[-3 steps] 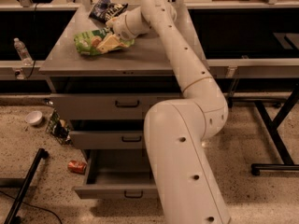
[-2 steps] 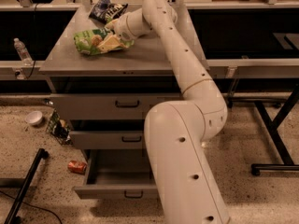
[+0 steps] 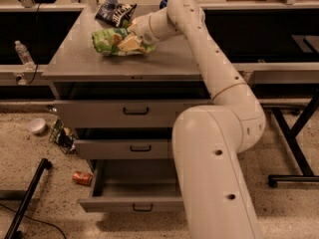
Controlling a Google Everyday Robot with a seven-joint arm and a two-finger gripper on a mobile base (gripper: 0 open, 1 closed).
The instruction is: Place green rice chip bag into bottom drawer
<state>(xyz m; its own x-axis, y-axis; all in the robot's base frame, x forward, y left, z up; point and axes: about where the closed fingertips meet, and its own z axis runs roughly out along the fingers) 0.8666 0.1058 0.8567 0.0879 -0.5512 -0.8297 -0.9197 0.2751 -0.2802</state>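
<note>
Gripper [image 3: 130, 38] resting at the green rice chip bag [image 3: 107, 40] lying on the counter [image 3: 79, 63] (grasp state cannot be told); bottom drawer [image 3: 130, 204] stands pulled open, ready to receive it.

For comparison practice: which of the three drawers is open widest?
The bottom drawer, inside showing; the upper two far less. Gripper at the green rice chip bag on the cabinet top.

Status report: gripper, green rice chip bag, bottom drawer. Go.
Gripper down at green rice chip bag, bag on cabinet top. Bottom drawer pulled open. Dark chip bag behind, not in the way.
</note>
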